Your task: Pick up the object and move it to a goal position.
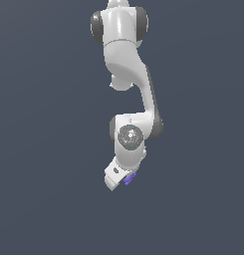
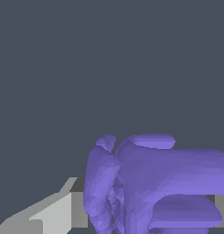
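The object [image 1: 130, 178] is a small purple-violet lumpy thing that shows just under the white hand in the exterior view. My gripper [image 1: 123, 178] hangs tilted at the end of the arm, low in the middle of that view. In the wrist view the object [image 2: 150, 183] fills the space between the two grey fingers [image 2: 58, 212], touching the inner pad on each side. The gripper [image 2: 150, 208] is shut on the object. I cannot tell how high it is held.
The ground is a plain dark grey-blue surface [image 1: 44, 199] all around. The white arm [image 1: 126, 74] reaches down from the top of the exterior view. No other objects or marker show.
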Motion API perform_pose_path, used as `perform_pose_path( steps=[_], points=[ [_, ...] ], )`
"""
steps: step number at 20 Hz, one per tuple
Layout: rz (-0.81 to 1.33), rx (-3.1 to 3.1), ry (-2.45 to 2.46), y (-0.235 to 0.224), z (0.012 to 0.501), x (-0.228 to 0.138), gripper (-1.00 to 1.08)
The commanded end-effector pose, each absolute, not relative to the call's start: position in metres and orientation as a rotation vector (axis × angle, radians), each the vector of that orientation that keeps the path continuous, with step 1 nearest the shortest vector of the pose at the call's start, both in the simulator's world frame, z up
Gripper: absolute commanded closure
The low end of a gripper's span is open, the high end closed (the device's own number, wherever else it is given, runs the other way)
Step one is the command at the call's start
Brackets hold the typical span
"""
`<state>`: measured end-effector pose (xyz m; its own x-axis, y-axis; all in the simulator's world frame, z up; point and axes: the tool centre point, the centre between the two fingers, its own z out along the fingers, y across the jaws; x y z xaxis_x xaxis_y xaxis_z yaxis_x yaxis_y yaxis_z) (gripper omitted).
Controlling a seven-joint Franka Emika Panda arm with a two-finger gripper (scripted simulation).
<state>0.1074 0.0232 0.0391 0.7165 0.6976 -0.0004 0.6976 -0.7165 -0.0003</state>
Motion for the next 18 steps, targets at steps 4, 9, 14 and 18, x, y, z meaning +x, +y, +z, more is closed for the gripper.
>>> perform_pose_path(
  steps=[4,9,14,18],
  points=[
    [0.000,-2.910,-1.183,0.023,0.039,0.108,1.08],
    [0.000,-2.910,-1.183,0.023,0.039,0.108,1.08],
    [0.000,-2.910,-1.183,0.013,0.044,0.106,1.08],
    [0.000,-2.910,-1.183,-0.010,0.055,0.101,1.08]
  ],
)
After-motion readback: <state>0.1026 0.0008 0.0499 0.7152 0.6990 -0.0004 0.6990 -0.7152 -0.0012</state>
